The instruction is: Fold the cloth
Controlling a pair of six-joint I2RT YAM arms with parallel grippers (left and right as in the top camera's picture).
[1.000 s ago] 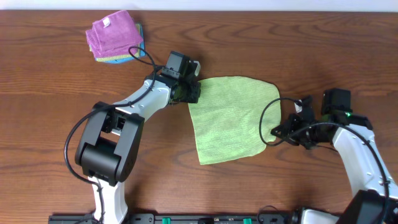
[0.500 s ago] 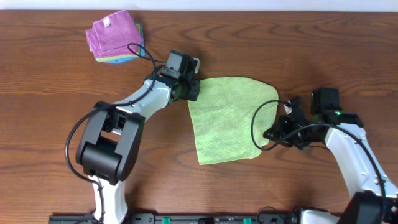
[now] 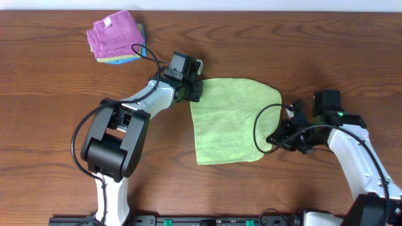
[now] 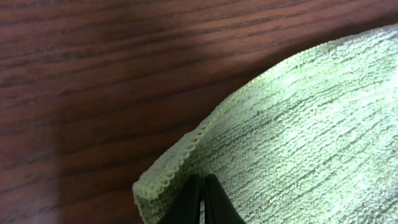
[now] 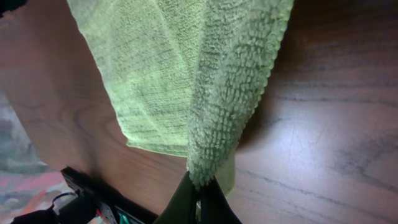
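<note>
While both arms are engaged on the cloth [image 3: 231, 122], the work stands at the grasp-and-lift stage of the first fold. The cloth lies spread near the middle of the surface [image 3: 326, 50], between the two arms and not yet doubled over.

The left fingers [image 4: 205, 199] are clenched on the cloth's far left corner, which sits slightly raised off the wood. The right fingers [image 5: 199, 198] are clenched on the right-hand edge close to the near corner. In the right wrist view that portion is lifted clear and drapes away from the grip.

A stack of purple and blue cloths [image 3: 116, 37] rests at the far left, well apart from the work.

Judged from this layout, the next move calls for:
1. Letting the lifted right-hand edge down and regrasping it at the right.
2. Holding the left corner steady as an anchor so the fabric does not slide.
3. Aligning the edges after the right grip is let go and taken again.
</note>
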